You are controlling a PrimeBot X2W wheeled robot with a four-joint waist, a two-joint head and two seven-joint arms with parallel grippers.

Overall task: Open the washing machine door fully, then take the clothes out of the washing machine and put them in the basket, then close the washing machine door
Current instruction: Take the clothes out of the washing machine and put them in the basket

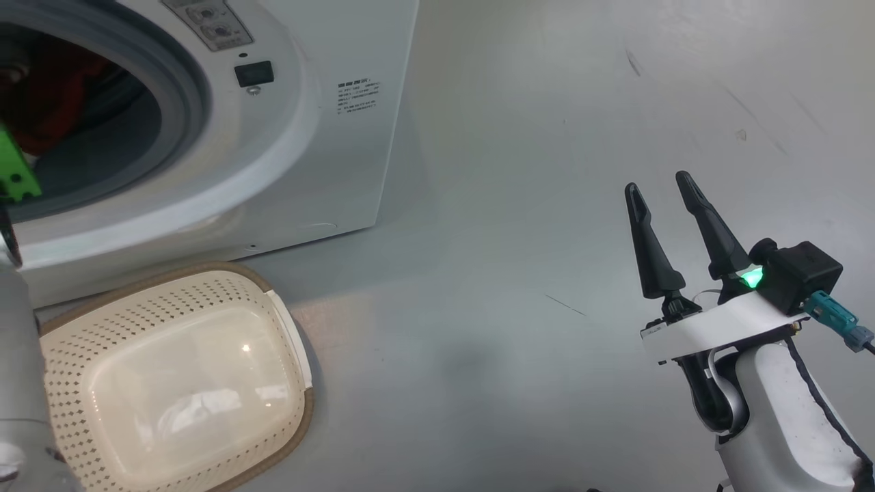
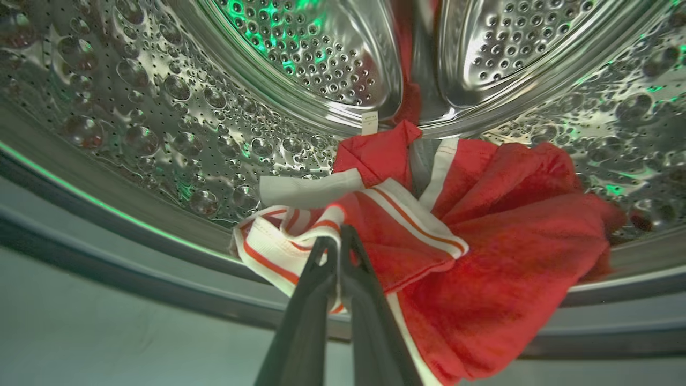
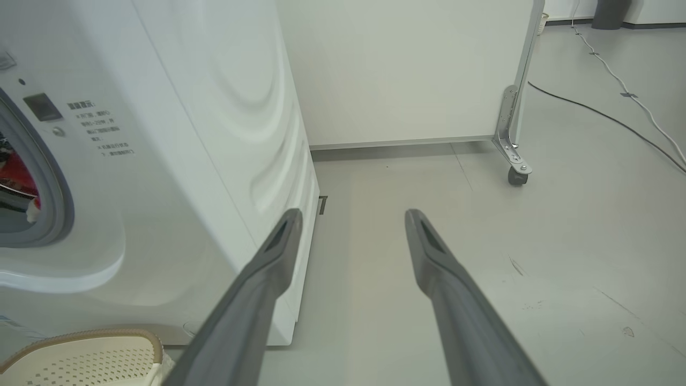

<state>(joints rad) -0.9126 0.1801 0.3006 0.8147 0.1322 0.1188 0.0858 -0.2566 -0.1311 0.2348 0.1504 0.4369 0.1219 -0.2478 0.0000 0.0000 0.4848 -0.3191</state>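
Note:
The red clothes [image 2: 482,236] with white trim lie at the bottom of the shiny perforated drum [image 2: 161,118]. My left gripper [image 2: 336,241] is shut on their white-and-red striped edge, fingers pressed together. In the head view the white washing machine [image 1: 321,123] stands at the upper left, red cloth [image 1: 48,96] showing through its round opening, and the cream basket [image 1: 171,383] sits on the floor right below it. The washing machine door is out of view. My right gripper [image 1: 662,188] hangs open over bare floor at the right, nothing between its fingers [image 3: 278,252].
The grey rubber seal [image 1: 184,89] rings the opening. My pale left forearm [image 1: 20,355] rises along the head view's left edge. Behind the machine stand a white wall panel on a castor [image 3: 517,174] and a cable [image 3: 616,118] across the floor.

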